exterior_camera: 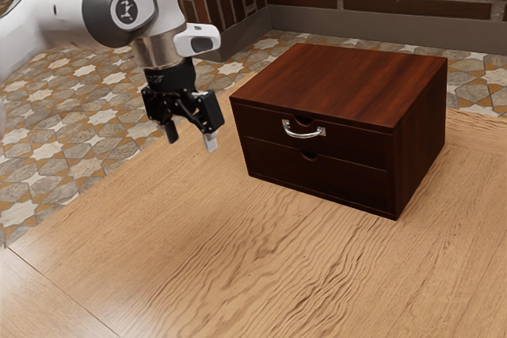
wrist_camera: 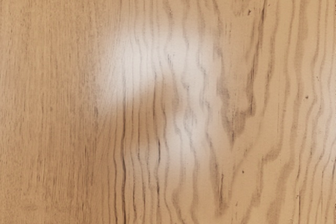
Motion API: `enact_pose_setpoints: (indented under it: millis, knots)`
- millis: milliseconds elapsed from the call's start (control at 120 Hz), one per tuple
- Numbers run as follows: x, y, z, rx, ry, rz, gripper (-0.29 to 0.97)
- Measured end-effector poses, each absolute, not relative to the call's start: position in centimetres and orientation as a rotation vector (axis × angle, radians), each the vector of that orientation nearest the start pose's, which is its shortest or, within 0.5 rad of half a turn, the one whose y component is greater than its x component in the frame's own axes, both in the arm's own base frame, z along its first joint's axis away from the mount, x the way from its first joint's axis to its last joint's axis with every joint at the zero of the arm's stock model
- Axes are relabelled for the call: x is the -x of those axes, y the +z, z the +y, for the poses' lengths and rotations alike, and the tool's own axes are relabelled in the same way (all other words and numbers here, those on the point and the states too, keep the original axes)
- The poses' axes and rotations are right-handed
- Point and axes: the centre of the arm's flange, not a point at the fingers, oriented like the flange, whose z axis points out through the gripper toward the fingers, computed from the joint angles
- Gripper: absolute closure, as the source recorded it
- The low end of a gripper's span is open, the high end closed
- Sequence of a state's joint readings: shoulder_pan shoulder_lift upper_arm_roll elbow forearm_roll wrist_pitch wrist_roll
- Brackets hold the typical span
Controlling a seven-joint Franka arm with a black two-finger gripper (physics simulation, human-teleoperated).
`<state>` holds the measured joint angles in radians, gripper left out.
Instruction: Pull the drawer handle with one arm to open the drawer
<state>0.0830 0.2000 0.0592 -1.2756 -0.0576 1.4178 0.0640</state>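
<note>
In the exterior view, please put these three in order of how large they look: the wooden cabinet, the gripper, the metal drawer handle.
1. wooden cabinet, by far the largest
2. gripper, with its fingers apart
3. metal drawer handle, the smallest

The gripper may be somewhat nearer the camera, so its lead over the handle is partly unsure.

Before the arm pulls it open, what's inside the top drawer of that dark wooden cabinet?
Nothing inside shows. The top drawer is shut in the cabinet; only its dark front and silver handle are visible. Contents are hidden behind it.
</note>
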Motion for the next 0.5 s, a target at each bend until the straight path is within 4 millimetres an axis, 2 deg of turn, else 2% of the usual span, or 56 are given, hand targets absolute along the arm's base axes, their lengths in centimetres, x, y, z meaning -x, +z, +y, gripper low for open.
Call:
enact_pose_setpoints:
  millis: [233, 250, 267, 308, 325, 350, 417, 500]
  knots:
    - [-59.3, 63.8, 7.4, 3.196, 0.072, -0.104, 0.0]
    - [-59.1, 64.5, 7.4, 3.195, 0.051, -0.102, 0.0]
    - [-58.4, 66.2, 7.3, 3.193, -0.001, -0.096, 0.0]
    - [-55.2, 73.1, 6.5, 3.176, -0.213, -0.033, 0.0]
    - [-54.2, 75.0, 6.1, 3.167, -0.281, 0.004, 0.0]
    - [-53.2, 76.9, 5.5, 3.156, -0.357, 0.077, 0.0]
    - [-52.5, 78.9, 4.0, 3.12, -0.462, 0.346, 0.0]
    - [-53.4, 78.4, 2.2, 3.054, -0.482, 0.664, 0.0]
